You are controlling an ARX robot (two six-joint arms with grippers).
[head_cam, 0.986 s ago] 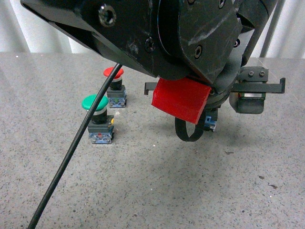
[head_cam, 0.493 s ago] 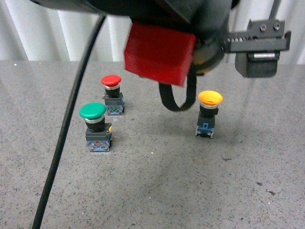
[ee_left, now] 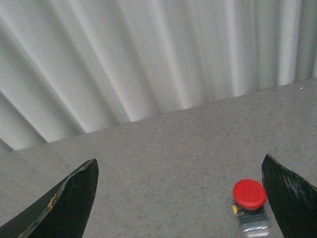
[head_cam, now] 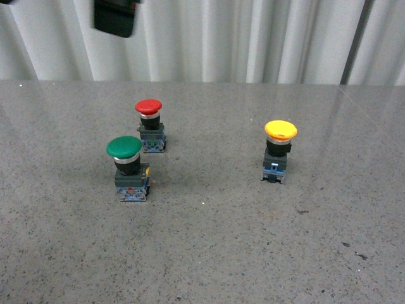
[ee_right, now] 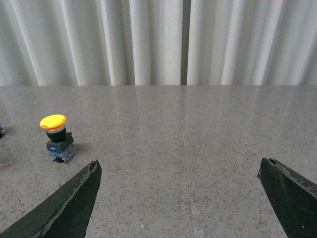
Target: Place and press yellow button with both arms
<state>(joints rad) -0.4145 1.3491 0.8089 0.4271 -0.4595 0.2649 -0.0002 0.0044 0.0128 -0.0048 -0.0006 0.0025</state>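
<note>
Standing upright on the desk (head_cam: 215,253), the yellow button (head_cam: 280,149) sits right of centre, cap up and base flat, with nothing touching it. A second ago both arms were crowded low over that spot and hid the button almost wholly. Half a second ago they had lifted enough to show it, and now they are gone from the front view, apart from one dark part (head_cam: 116,18) high at the far left. The button has not shifted since it came into sight.

The right wrist view shows the yellow button well off to one side of the right end effector (ee_right: 179,168), whose fingers are spread wide with nothing between them. The left end effector (ee_left: 179,168) is likewise spread and empty, looking down towards the red button (ee_left: 250,194) and the far curtain (ee_left: 148,59).

On the left of the desk the green button (head_cam: 126,166) stands near, and the red button just beyond it; both are well apart from the yellow one and have not moved.

My judgement is that the placing is done and the pressing probably too, since both arms have pulled away together and left the button standing; this looks like the closing retreat
</note>
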